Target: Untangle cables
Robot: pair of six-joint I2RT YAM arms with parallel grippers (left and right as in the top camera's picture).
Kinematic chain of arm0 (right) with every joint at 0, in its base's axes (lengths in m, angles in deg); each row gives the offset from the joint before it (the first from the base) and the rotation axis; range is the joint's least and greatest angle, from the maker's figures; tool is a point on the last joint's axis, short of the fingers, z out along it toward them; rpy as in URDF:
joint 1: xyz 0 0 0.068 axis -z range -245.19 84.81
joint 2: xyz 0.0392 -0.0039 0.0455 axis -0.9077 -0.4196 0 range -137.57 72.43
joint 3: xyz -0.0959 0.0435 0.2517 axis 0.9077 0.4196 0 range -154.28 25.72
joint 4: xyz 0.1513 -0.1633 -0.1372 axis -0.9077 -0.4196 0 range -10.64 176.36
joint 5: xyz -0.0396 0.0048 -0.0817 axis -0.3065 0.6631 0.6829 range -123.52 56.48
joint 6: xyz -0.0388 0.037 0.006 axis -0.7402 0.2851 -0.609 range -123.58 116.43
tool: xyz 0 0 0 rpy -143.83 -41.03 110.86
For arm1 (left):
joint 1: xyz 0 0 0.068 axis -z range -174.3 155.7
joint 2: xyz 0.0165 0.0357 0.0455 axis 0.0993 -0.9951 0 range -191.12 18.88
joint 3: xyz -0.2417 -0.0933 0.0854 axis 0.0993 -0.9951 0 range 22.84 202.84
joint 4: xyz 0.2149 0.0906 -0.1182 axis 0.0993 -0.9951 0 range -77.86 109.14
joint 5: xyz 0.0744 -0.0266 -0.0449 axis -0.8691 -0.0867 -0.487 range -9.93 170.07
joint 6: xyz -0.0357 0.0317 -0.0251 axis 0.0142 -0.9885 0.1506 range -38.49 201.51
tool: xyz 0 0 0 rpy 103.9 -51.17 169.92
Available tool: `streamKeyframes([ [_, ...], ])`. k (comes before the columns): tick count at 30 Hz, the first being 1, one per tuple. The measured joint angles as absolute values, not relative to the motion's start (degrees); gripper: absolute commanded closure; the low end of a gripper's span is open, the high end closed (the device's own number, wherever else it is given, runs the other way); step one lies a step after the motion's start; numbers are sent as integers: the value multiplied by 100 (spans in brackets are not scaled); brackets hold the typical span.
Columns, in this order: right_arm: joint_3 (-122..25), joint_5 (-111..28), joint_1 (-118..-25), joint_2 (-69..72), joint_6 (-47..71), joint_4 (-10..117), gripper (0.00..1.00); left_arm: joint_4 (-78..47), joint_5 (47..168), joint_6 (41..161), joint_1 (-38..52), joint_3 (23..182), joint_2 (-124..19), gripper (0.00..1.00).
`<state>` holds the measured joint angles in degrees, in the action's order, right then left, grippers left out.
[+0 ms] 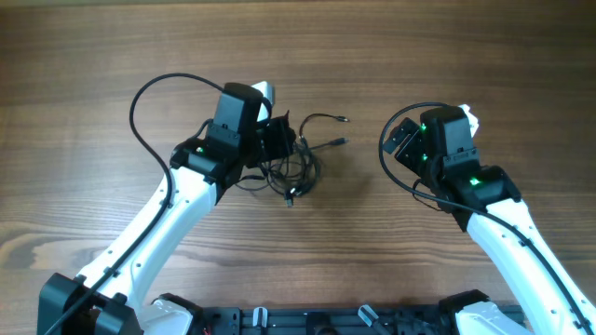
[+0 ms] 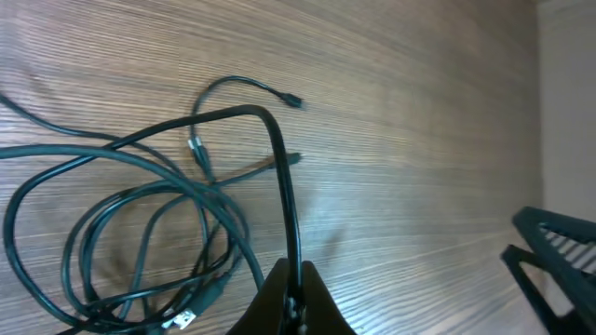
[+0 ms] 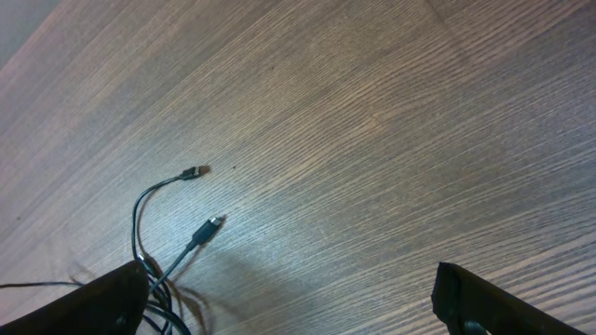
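Left tool (image 2: 296,296) is clamped shut on one strand of the cables (image 1: 298,172); right tool (image 3: 298,314) stands fully open, holding nothing, well apart from them, with counter (image 1: 484,56) between.

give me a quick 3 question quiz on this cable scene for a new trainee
1. True or false: the right hand is shut on a cable.
2. Which hand pinches a cord of the cables? A) left hand B) right hand C) neither
3. Fill in: seen from overhead, two free plug tips stick out toward the ___ arm's side.
Key: 1 false, it is open and holds nothing; 2 A; 3 right.
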<state>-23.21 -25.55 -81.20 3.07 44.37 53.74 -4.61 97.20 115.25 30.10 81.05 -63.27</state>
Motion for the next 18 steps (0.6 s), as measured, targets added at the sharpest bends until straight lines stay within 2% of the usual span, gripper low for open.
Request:
streamKeyframes([
  [14, -2321, -2555, -8120, 307, 4439, 5374, 0, -183, 9842, 11575, 2770, 8291, -6327, 96],
  [18, -2321, -2555, -8120, 307, 4439, 5371, 0, -520, 9844, 11578, 2759, 8298, -6327, 96],
])
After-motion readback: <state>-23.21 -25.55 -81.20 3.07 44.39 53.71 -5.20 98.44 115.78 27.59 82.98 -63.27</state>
